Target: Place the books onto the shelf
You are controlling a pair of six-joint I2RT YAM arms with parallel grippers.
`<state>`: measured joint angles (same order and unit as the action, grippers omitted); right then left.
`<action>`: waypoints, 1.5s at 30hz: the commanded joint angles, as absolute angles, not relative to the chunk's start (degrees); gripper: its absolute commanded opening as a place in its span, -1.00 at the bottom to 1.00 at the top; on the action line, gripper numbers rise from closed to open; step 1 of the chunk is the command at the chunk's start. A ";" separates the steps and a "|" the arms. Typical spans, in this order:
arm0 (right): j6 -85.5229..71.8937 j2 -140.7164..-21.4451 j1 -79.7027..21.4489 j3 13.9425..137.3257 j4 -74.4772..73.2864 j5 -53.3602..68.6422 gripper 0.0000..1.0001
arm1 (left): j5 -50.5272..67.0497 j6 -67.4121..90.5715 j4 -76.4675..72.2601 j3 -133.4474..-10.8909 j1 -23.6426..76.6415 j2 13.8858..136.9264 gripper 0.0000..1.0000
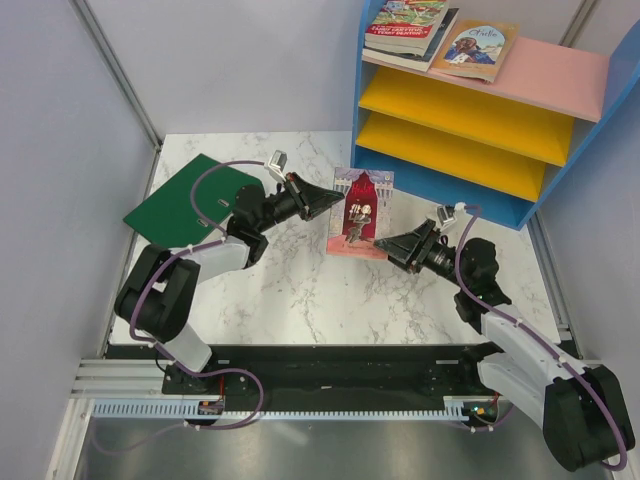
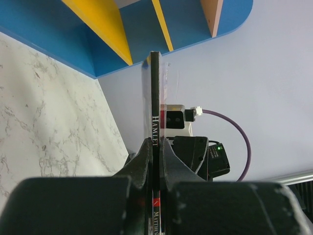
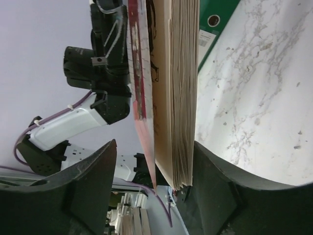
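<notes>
A pink-red book [image 1: 360,212] with a building on its cover is held above the marble table, tilted. My left gripper [image 1: 335,197] is shut on its spine [image 2: 155,98], which reads "Hamlet"; the jaws [image 2: 155,152] pinch it tight. My right gripper [image 1: 383,243] is open and straddles the book's opposite corner. In the right wrist view the pages [image 3: 181,88] lie against one finger [image 3: 215,171], while the other finger [image 3: 93,171] stands apart from the loose cover. More books [image 1: 410,28] [image 1: 477,48] lie on the pink top board of the shelf [image 1: 470,120].
A green binder [image 1: 180,205] lies flat at the table's left, behind the left arm, and shows in the right wrist view [image 3: 215,19]. The shelf's blue base [image 2: 112,49] stands at the back right. Grey walls enclose the table.
</notes>
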<state>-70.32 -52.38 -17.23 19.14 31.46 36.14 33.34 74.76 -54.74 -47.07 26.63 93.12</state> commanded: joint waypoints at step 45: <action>-46.75 -85.50 8.25 119.33 -21.36 50.89 -1.00 | 34.81 61.87 -51.76 -22.15 29.43 89.47 0.97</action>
